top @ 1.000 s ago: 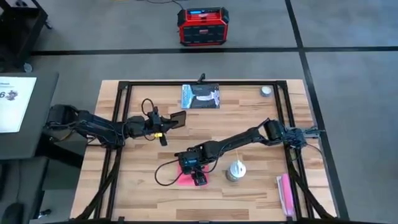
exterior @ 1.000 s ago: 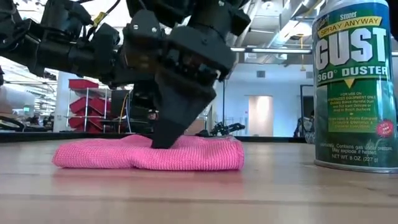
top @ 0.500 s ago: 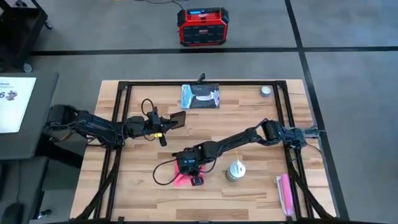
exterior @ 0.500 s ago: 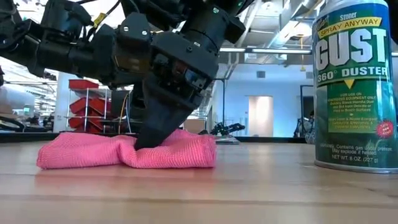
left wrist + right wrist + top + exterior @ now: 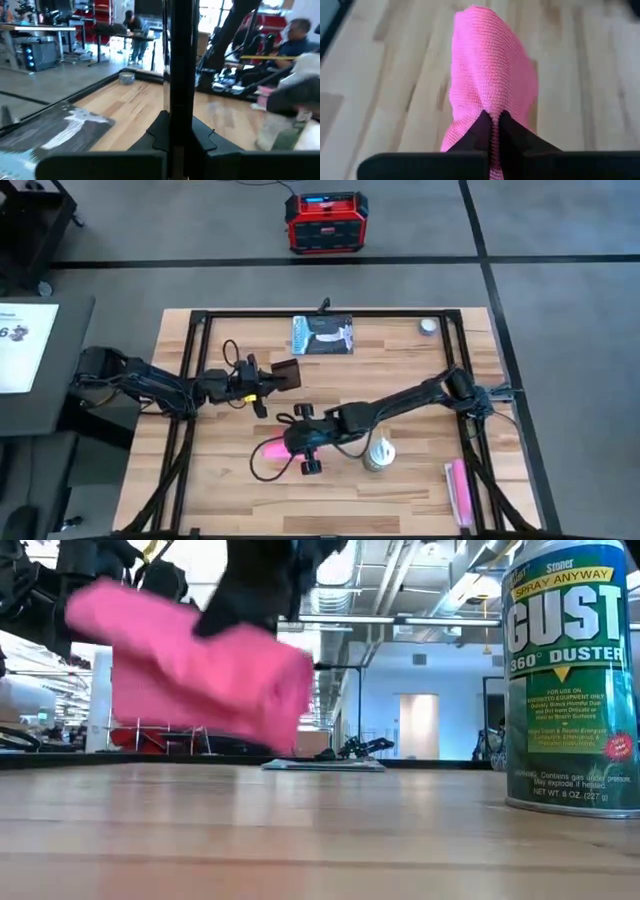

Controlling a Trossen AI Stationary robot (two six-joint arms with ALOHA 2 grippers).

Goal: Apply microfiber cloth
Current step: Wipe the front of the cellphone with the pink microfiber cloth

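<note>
Wooden slats form the table point(image 5: 420, 480), with grey floor beyond. Near the middle of the table, the right gripper point(image 5: 492, 131) pinches the microfiber cloth point(image 5: 490, 75), hanging clear above the wood. Farther back, the left gripper point(image 5: 268, 375) clamps a dark phone point(image 5: 285, 372). Behind sits a red box point(image 5: 326, 222).

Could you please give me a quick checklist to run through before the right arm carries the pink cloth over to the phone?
1. Grip: right gripper pinches a fold of the microfiber cloth - ok.
2. Lift: the cloth hangs clear of the wooden table in the low view - ok.
3. Target: left gripper holds the black phone above the table - ok.
4. Phone screen facing the cloth - cannot tell.
5. Path: the Gust duster can stands beside the right arm, on the side away from the phone - ok.
6. Cloth spread flat for wiping: it is bunched - not ok.
</note>
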